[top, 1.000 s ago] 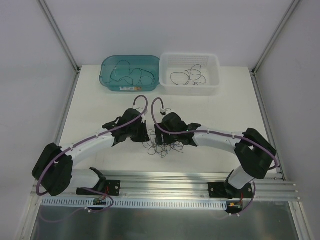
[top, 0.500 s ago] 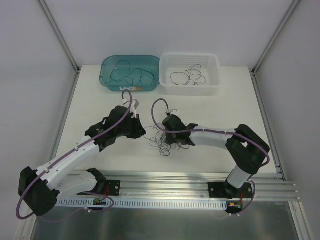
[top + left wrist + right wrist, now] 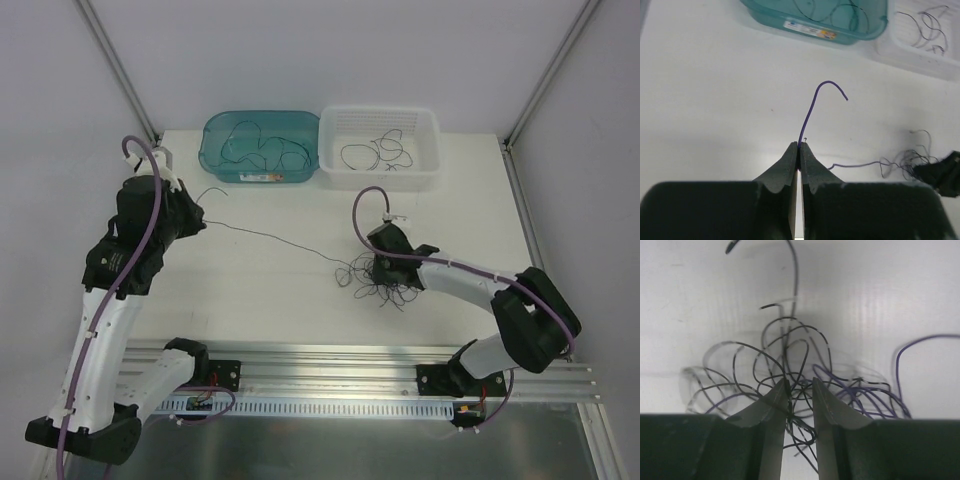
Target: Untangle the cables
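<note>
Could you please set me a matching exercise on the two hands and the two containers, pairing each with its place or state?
Column one:
1. left hand
2. right hand
3. teal bin
4. white basket

Column two:
A. at the table's far edge, the right one of a pair
B. shut on a purple wire
C. at the table's far edge, the left one of a pair
D. low over the tangle, fingers apart with strands between them

Pairs: 1-B, 2-D, 3-C, 4-A
</note>
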Controlling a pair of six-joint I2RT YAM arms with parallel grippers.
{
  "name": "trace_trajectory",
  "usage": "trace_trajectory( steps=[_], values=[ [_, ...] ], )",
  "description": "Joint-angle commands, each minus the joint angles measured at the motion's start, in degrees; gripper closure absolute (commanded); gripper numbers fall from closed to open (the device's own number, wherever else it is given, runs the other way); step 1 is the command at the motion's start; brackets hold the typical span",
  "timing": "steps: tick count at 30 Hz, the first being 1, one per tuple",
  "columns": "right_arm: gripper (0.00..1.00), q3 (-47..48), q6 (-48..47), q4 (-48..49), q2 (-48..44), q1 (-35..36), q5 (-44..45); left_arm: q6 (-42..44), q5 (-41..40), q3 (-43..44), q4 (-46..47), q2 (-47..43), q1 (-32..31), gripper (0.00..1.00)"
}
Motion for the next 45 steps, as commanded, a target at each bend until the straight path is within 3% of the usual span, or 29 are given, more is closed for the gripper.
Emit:
trace_trajectory(
  steps=[1, 5, 14, 18, 19, 22, 24, 30, 31, 34, 35, 37, 40, 45],
  values=[
    [0.71, -1.9, 0.8, -4.0, -4.7, -3.1, 1.1, 5.0, -10.0, 5.4, -6.3, 1.9, 3.5, 1.00],
    [0.69, -4.0, 0.3, -5.3, -8.7, -6.9, 0.3, 7.4, -24.4, 11.1, -7.0, 3.7, 6.1, 1.00],
    [0.67, -5.4, -0.4, -10.7, -13.1, -13.6, 1.4, 12.2, -29.9, 12.0, -6.8, 7.0, 11.5, 1.00],
    [0.66, -4.5, -1.9, -12.5, -14.5, -14.0, 2.5, 10.4, -22.0, 6.9, -6.2, 6.6, 11.5, 1.00],
    [0.65, -4.2, -2.4, -12.4, -15.0, -14.0, 1.7, 9.8, -13.3, 5.5, -5.0, 5.9, 11.5, 1.00],
    [0.60, -3.2, -4.8, -11.8, -16.9, -12.6, -0.9, 7.9, 0.3, -2.1, -1.3, 4.5, 11.4, 1.00],
    [0.55, -1.1, -5.9, -13.2, -17.8, -10.7, -0.9, 6.5, 3.2, -7.8, -0.1, 4.1, 11.4, 0.99],
    [0.43, 2.3, -8.8, -16.0, -20.1, -5.2, -2.7, 5.5, 7.8, -17.9, 1.9, 3.8, 11.4, 0.65],
    [0.41, 2.5, -9.0, -16.0, -20.6, -4.6, -3.2, 5.3, 8.9, -19.6, 2.0, 3.7, 11.4, 0.52],
    [0.34, 3.0, -9.9, -16.0, -22.4, -2.4, -4.7, 4.6, 12.1, -22.1, 2.3, 2.9, 11.2, 0.30],
    [0.32, 3.1, -10.3, -15.9, -22.8, -1.4, -5.0, 4.6, 13.0, -22.3, 2.5, 2.7, 11.0, 0.18],
    [0.25, 3.0, -10.3, -15.7, -24.1, -0.6, -5.7, 5.4, 18.7, -23.0, 4.5, 1.9, 9.9, 0.12],
    [0.17, 2.3, -10.0, -15.0, -25.7, 0.8, -6.4, 5.4, 24.6, -23.6, 9.9, 1.8, 3.3, 0.10],
    [0.04, -0.3, -8.2, -13.3, -28.1, 0.8, -7.7, 6.7, 24.9, -22.3, 18.7, 7.6, -14.5, 0.10]
  ],
)
